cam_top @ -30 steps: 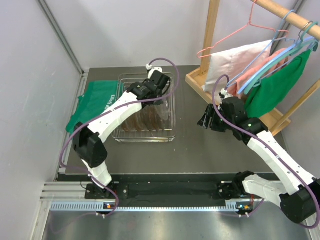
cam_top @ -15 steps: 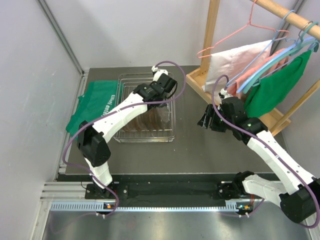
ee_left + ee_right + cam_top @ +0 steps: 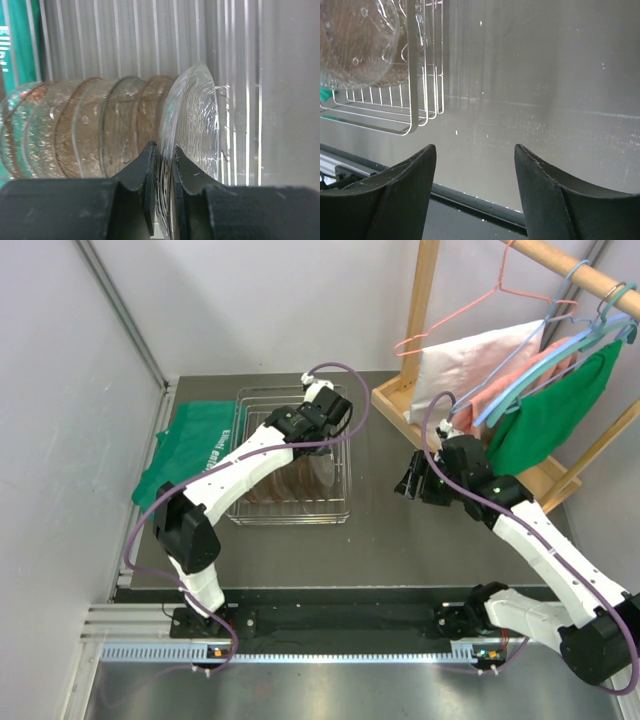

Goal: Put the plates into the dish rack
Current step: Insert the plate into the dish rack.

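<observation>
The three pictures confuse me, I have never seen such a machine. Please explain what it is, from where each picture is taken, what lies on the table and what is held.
This is a robot with two white arms fixed at the near edge of a table. The top view looks from above: the left arm reaches over the dish rack, the right arm hangs to its right. A green cloth lies left of the rack; a wooden clothes stand is on the right. The other pictures come from wrist cameras. In the left wrist view, the jaws are shut on a clear plate, at the end of a row of brownish plates. In the right wrist view, the jaws are open and hold nothing above the table.
</observation>
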`<state>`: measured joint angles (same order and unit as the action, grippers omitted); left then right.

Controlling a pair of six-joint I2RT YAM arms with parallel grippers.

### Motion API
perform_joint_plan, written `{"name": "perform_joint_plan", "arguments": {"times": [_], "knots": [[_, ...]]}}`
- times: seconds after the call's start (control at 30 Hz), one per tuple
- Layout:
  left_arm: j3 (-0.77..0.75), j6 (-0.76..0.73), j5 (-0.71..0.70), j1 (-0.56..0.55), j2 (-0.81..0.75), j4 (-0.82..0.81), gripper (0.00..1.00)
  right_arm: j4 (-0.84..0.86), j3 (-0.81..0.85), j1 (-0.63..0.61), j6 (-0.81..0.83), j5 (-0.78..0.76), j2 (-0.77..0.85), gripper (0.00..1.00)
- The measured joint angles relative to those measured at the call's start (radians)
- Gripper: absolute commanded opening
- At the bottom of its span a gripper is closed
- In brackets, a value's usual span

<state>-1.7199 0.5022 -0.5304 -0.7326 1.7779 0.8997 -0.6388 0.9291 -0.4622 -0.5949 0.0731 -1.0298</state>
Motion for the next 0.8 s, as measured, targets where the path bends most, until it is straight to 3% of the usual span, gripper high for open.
{"name": "perform_joint_plan", "arguments": {"times": [0.17, 0.3, 0.37, 0.4, 0.5, 0.53, 0.7, 0.8], "knots": [[0.000, -0.007, 0.063, 0.000, 0.000, -0.011, 0.39, 0.002, -0.006, 0.000, 0.000, 0.001, -0.001, 0.64], [0.000, -0.014, 0.090, -0.002, 0.001, -0.013, 0.43, 0.002, -0.006, 0.000, 0.000, 0.003, -0.006, 0.64], [0.001, -0.012, 0.094, -0.002, 0.001, -0.012, 0.51, 0.002, -0.007, 0.000, 0.000, 0.004, -0.011, 0.64], [0.002, -0.013, 0.095, -0.002, 0.001, -0.012, 0.60, 0.003, -0.007, 0.000, 0.000, 0.004, -0.013, 0.64], [0.002, -0.015, 0.097, -0.002, 0.001, -0.008, 0.63, 0.002, -0.014, 0.000, 0.000, 0.005, -0.013, 0.64], [0.002, -0.015, 0.098, -0.002, 0.000, -0.008, 0.72, 0.004, -0.017, 0.000, 0.000, 0.005, -0.013, 0.64], [0.025, -0.026, 0.137, -0.002, -0.030, -0.024, 0.98, 0.006, -0.028, 0.000, 0.000, 0.007, -0.014, 0.64], [0.079, -0.032, 0.196, -0.002, -0.112, -0.043, 0.99, 0.012, -0.040, 0.000, 0.000, 0.007, -0.021, 0.64]]}}
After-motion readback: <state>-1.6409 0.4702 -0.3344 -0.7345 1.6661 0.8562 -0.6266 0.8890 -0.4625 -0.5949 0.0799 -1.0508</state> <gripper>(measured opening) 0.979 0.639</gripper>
